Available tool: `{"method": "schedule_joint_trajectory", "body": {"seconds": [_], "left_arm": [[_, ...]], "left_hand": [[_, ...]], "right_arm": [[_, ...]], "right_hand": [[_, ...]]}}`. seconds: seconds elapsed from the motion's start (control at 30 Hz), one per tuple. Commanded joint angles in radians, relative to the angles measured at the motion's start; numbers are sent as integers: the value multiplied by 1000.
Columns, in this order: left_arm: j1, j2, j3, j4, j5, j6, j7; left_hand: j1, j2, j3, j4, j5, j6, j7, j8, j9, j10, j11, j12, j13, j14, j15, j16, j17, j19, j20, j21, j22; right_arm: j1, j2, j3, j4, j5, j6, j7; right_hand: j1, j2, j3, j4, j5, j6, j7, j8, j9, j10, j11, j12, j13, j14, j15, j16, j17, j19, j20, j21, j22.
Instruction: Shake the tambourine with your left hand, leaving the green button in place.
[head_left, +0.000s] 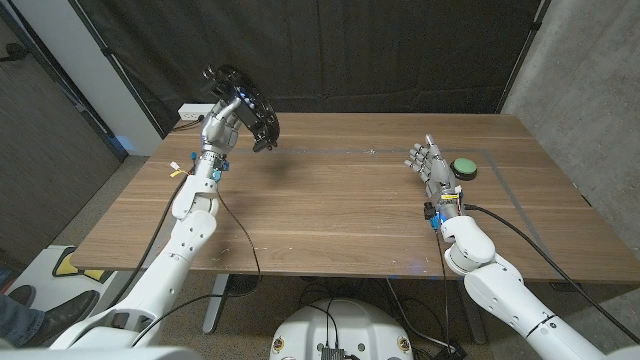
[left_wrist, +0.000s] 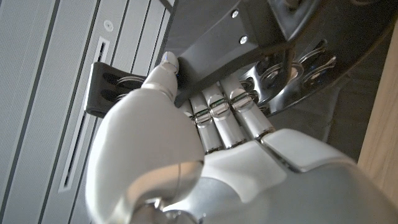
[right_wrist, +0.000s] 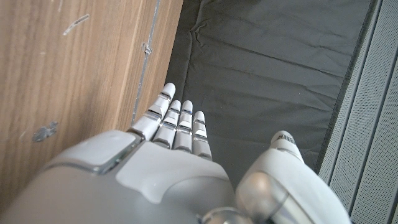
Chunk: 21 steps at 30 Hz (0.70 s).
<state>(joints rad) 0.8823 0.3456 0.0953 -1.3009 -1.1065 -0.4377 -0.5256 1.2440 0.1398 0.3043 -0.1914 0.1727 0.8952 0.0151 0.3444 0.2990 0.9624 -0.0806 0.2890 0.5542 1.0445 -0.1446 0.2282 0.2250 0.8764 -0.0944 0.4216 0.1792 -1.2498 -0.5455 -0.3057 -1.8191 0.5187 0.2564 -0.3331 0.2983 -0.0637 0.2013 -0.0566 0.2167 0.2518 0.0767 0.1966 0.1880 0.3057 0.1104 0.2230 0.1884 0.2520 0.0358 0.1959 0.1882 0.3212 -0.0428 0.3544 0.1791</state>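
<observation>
Closest to us in the left wrist view is our left hand (left_wrist: 186, 155), with its fingers (left_wrist: 214, 115) wrapped around the black tambourine (left_wrist: 292, 56). We hold the tambourine (head_left: 245, 100) up in the air over the far left part of the table (head_left: 330, 220). Our right hand (head_left: 428, 165) holds nothing, fingers straight, just beside the green button (head_left: 464, 167). To shake well, we think we should grip tight, make short wiggles, and keep the right hand off the button.
</observation>
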Motion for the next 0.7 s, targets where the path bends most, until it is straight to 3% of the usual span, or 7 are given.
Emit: {"method": "schedule_joint_trajectory", "body": {"seconds": [0.03, 0.17, 0.27, 0.5, 0.7], "left_arm": [[55, 150, 60, -168, 414, -57, 404], [81, 267, 79, -318, 752, 33, 649], [87, 325, 96, -421, 940, 133, 762], [47, 416, 176, -581, 1271, 329, 845], [-25, 457, 263, -646, 1464, 457, 814]], "left_hand": [[-8, 10, 137, 125, 5, 21, 11, 4, 5, 38, -37, -4, 6, 27, -44, 10, 4, -2, 0, 0, 4], [-7, 11, 140, 123, 5, 19, 14, 2, 5, 39, -35, -6, 7, 27, -38, 10, 4, -1, 2, 1, 4], [-7, 12, 142, 123, 5, 20, 16, 3, 5, 40, -33, -7, 9, 27, -35, 10, 5, 0, 4, 2, 4], [-6, 13, 146, 121, 4, 20, 17, 2, 4, 42, -33, -9, 11, 31, -34, 12, 5, -1, 8, 2, 4], [-7, 13, 147, 120, 3, 23, 17, 2, 3, 43, -33, -10, 12, 31, -35, 13, 6, 0, 9, 3, 5]], "right_arm": [[-17, -6, 11, -5, 9, 13, 0], [-20, -5, 13, 2, 15, 21, 7], [-23, -4, 14, 7, 19, 27, 11], [-34, -3, 21, 10, 24, 41, 14], [-45, -5, 25, 8, 29, 49, 18]], "right_hand": [[1, 10, -2, 1, -1, 7, 1, 3, 6, 8, -3, 0, 4, 8, 2, 0, 2, 5, -14, -4, 3], [1, 10, -2, 1, -1, 7, 1, 3, 6, 8, -4, 0, 4, 8, 2, 0, 2, 5, -13, -5, 3], [1, 10, -2, 1, -1, 6, 1, 3, 6, 8, -4, 0, 4, 8, 2, 0, 2, 6, -13, -5, 3], [1, 11, -2, 0, -1, 6, 2, 3, 6, 9, -2, 0, 4, 9, 2, 0, 2, 6, -13, -7, 3], [2, 12, -3, 0, -1, 7, 2, 3, 6, 9, -3, 0, 4, 9, 1, 0, 2, 7, -13, -9, 3]]}}
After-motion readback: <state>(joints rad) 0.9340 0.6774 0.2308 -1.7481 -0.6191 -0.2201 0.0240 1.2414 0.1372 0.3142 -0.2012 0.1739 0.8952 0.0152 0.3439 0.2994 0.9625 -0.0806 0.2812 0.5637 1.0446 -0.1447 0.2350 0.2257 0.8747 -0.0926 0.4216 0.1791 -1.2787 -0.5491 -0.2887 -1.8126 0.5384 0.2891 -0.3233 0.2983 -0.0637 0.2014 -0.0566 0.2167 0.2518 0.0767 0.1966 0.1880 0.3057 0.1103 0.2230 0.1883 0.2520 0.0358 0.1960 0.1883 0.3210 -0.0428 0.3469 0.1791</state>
